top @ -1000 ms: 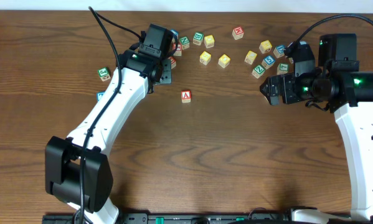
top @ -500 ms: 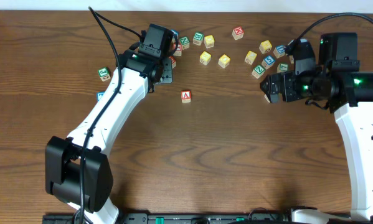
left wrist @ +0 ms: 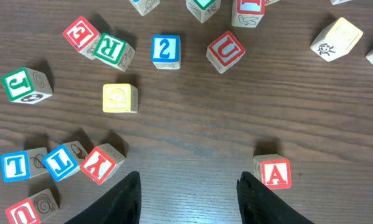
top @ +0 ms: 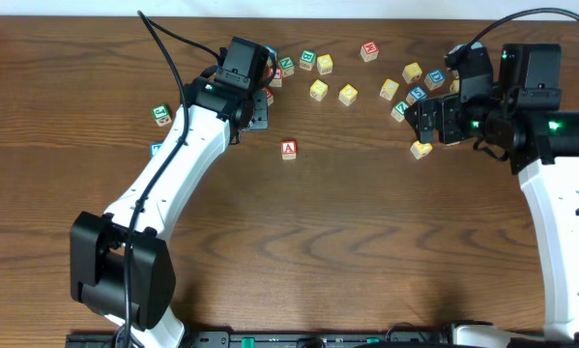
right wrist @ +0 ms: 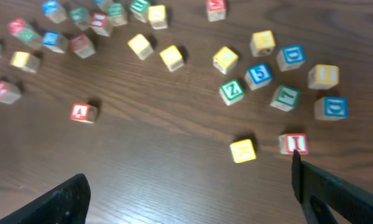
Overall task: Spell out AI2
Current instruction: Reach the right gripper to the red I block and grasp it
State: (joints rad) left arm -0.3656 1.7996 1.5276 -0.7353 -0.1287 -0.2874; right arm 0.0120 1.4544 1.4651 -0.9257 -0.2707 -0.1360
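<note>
Red A (top: 289,148): alone on the table (top: 366,242), letter upright on a red face; left wrist shows it just beside a fingertip (left wrist: 254,199).
2 (left wrist: 166,51): blue, legible only from the left wrist (overhead it cannot be made out), among other blocks (left wrist: 119,98).
I (right wrist: 293,144): red, probably an I, blurred; right wrist only, beside a yellow block (right wrist: 243,150).
Left gripper (left wrist: 189,199): spread, empty.
Right gripper (right wrist: 192,199): spread wide, empty.
</note>
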